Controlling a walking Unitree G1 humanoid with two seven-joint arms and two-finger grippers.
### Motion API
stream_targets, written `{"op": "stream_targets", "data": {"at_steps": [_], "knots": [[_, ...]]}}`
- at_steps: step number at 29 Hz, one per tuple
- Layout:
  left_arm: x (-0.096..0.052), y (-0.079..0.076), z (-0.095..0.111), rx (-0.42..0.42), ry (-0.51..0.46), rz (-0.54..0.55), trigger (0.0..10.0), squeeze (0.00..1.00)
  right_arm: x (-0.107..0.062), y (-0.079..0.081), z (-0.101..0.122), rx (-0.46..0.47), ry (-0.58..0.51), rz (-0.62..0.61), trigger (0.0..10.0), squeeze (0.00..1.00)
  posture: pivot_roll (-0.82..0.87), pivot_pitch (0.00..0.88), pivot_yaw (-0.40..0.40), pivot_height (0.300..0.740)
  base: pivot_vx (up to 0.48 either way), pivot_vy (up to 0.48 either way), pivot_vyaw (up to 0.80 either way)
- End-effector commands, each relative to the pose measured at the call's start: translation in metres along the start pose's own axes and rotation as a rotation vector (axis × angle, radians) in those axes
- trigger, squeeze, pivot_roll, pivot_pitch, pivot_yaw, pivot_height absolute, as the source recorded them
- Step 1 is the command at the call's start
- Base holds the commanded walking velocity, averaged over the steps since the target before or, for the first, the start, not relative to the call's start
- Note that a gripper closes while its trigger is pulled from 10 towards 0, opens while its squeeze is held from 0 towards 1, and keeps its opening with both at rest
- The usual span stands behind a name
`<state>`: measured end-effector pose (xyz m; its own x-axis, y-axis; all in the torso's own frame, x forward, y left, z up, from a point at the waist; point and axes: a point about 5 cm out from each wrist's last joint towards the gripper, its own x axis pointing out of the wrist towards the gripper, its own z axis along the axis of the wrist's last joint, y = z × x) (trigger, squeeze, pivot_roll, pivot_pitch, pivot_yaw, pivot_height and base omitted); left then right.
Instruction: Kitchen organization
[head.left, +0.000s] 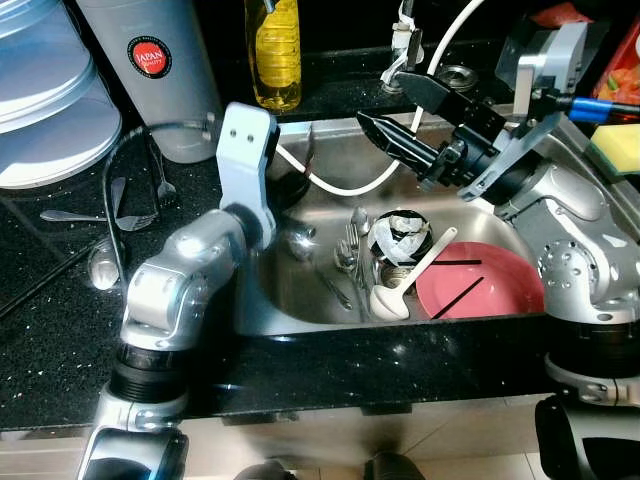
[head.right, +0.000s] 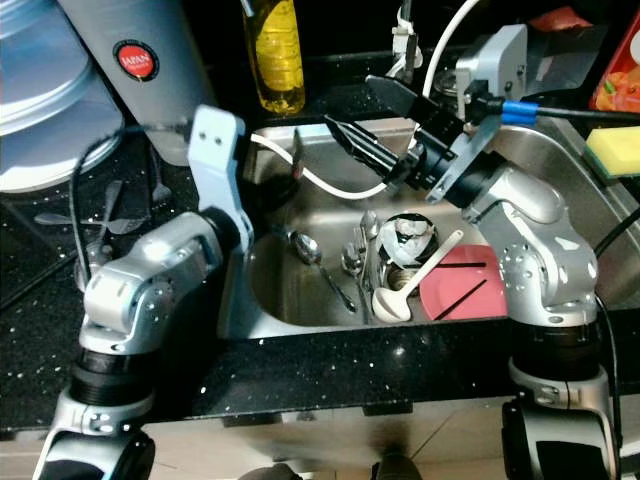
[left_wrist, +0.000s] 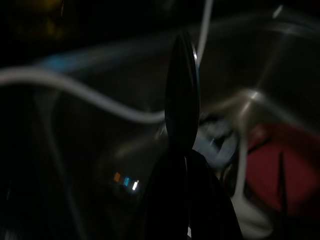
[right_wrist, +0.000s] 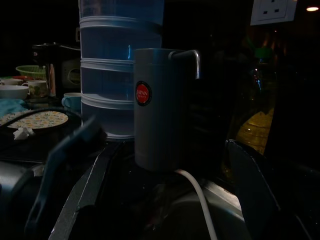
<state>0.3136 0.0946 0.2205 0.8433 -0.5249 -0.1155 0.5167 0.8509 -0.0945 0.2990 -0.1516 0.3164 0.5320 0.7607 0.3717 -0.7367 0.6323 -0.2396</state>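
Shiny steel sink (head.left: 300, 300), speckled glossy countertop (head.left: 60, 340)

Place: we are at a home kitchen counter.
Sink: we see a steel basin (head.left: 300, 300) holding spoons, a pink plate (head.left: 490, 285) and a white ladle (head.left: 405, 285).
Worktop: we see black speckled stone (head.left: 50, 330), an oil bottle (head.left: 273, 50), and a sponge (head.left: 615, 148).

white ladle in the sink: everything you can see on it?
The white ladle looks like glossy plastic: a round bowl and a long straight handle. It lies in the steel sink, bowl toward the front wall, handle slanting up and back across the rim of the pink plate, beside the black-and-white bowl. No end effector touches it.
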Motion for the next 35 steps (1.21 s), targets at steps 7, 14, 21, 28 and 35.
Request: {"op": "stream_targets", "data": {"at_steps": [7,14,21,28,35], "knots": [[-0.004,0.020,-0.016,0.019,0.159,-0.004,0.0,0.00,0.001,0.003,0.001,-0.002,-0.010,0.011,10.0,0.00,-0.03,0.103,0.099,0.740,0.000,0.000,0.00],[0.002,0.010,-0.001,0.102,0.072,-0.126,10.0,1.00,0.001,0.002,0.000,-0.003,-0.010,0.010,10.0,0.00,-0.04,0.102,0.097,0.740,0.000,0.000,0.00],[-0.001,0.001,0.027,0.066,-0.116,-0.201,10.0,1.00,0.001,0.002,0.001,-0.005,-0.009,0.010,10.0,0.00,-0.04,0.100,0.095,0.740,0.000,0.000,0.00],[-0.016,0.021,0.049,0.069,-0.220,-0.050,10.0,0.00,0.001,0.002,0.001,-0.006,-0.012,0.012,10.0,0.00,-0.04,0.097,0.094,0.740,0.000,0.000,0.00],[-0.043,0.054,0.030,0.148,-0.083,0.299,10.0,0.00,-0.001,0.002,0.001,-0.005,-0.013,0.000,10.0,0.00,-0.03,0.098,0.101,0.740,0.000,0.000,0.00]]}}
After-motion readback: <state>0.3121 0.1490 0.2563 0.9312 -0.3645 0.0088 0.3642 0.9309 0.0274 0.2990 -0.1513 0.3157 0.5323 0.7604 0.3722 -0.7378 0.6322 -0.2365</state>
